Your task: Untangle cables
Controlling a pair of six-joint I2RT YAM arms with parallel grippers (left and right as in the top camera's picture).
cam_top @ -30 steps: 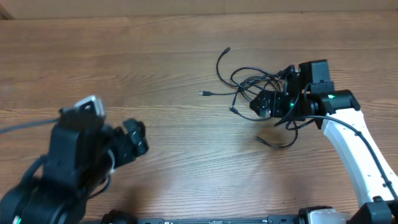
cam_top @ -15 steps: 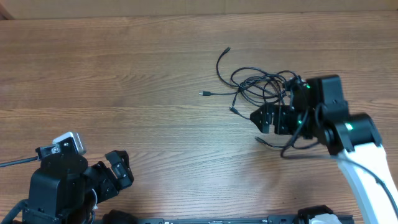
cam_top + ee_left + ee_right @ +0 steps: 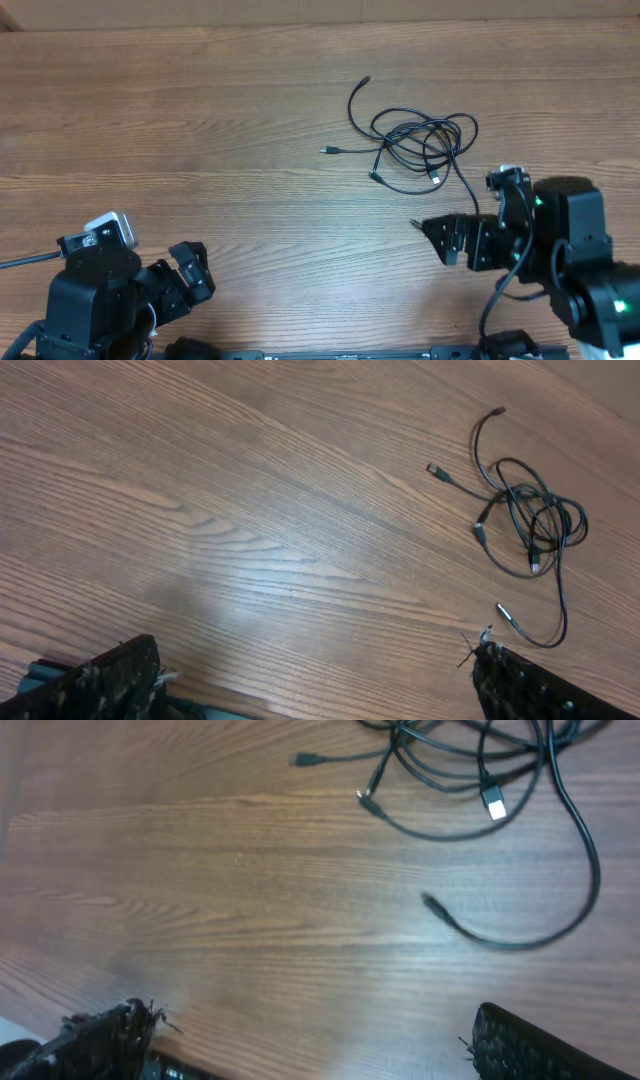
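So right now neither arm has hold of anything. The cables (image 3: pixel 420 145) are lying in a loose bunch on the table (image 3: pixel 200 120), on the far right side, a few overlapping loops with the crossings packed in the middle. Several ends poke out, including one plug end (image 3: pixel 327 150) pointing left, another end (image 3: pixel 366 79) curling up toward the far edge, and a long tail (image 3: pixel 415 223) that swings out of the bunch and finishes just in front of the right gripper (image 3: pixel 452 240). That gripper hovers near the tail but isn't touching it; in its own wrist view the jaws are spread wide with only bare wood between them. The left gripper (image 3: pixel 195 275) is parked well away at the near left corner, also spread wide and empty. I'd say this is a between-grabs moment: the bunch isn't sorted yet and the arms are lining up the next pick. My guess is the easy move is for the right one to drop onto that long tail and draw it away from the loops, but the cords look light, so the whole bunch will probably just slide along unless the left arm comes across and pins it first.
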